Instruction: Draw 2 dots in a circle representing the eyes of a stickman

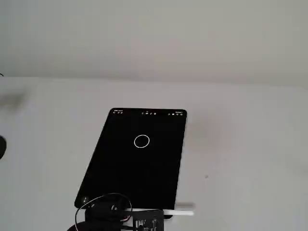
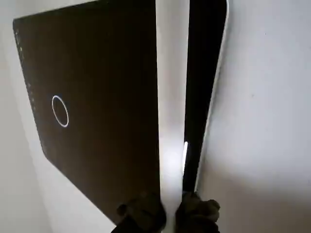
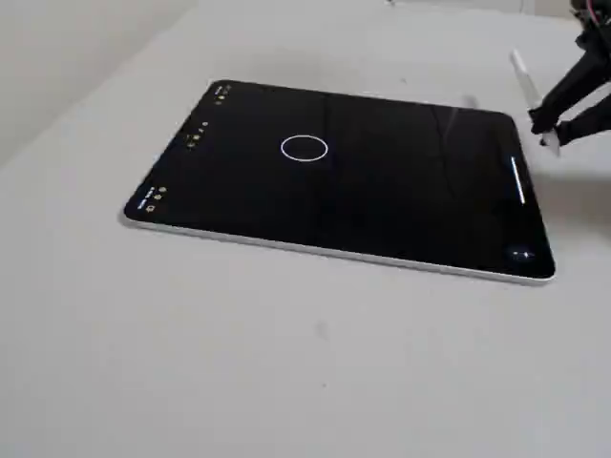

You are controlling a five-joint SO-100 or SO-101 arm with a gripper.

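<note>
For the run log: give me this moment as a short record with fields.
surface: pale table
tablet: tablet lying flat, screen black
circle: white ring on the screen, empty inside in all views
dots: none visible yet
stylus: white stylus gripped by the pincer
stylus position: near the tablet's edge away from the ring, in a fixed view
contact with screen: cannot tell

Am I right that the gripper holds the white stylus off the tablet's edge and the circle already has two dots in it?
Not quite: the circle is empty, with no dots inside, as both fixed views show. The rest holds: the gripper holds the white stylus off the tablet's edge.
</note>
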